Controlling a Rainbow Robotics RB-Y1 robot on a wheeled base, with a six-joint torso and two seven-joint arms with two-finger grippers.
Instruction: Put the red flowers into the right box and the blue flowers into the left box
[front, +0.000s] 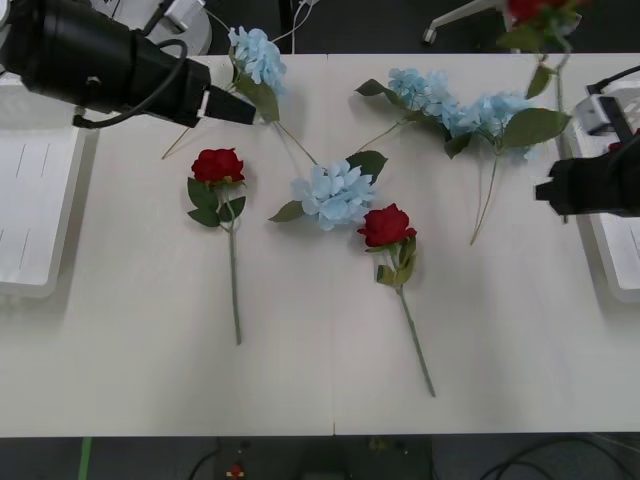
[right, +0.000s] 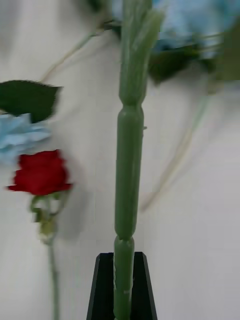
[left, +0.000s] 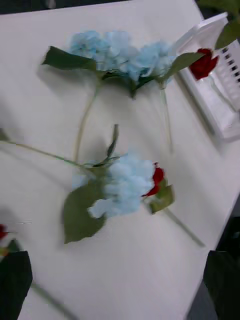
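We see the right pincer (right: 122, 287) clenched on a thin green rose stem (right: 129, 165), its dark-red bud (front: 540, 10) cut off, two red roses (front: 218, 166) and four pale-blue hydrangea heads (front: 333, 193) on the white table (front: 300, 380) (trays partly hidden), left pincer (left: 120, 280) released.

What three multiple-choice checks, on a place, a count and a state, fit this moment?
1. The left end effector is: A beside the far-left pale-blue fabric hydrangea; B over the right tray; C at the table's near edge.
2. Dark-red artificial roses lying on the white table: A one; B two; C four.
3. The right end effector is: A open; B shut on a rose's green stem; C parked empty.
Key: A, front view places it there; B, two lie flat; B, black fingers pinch the stem.
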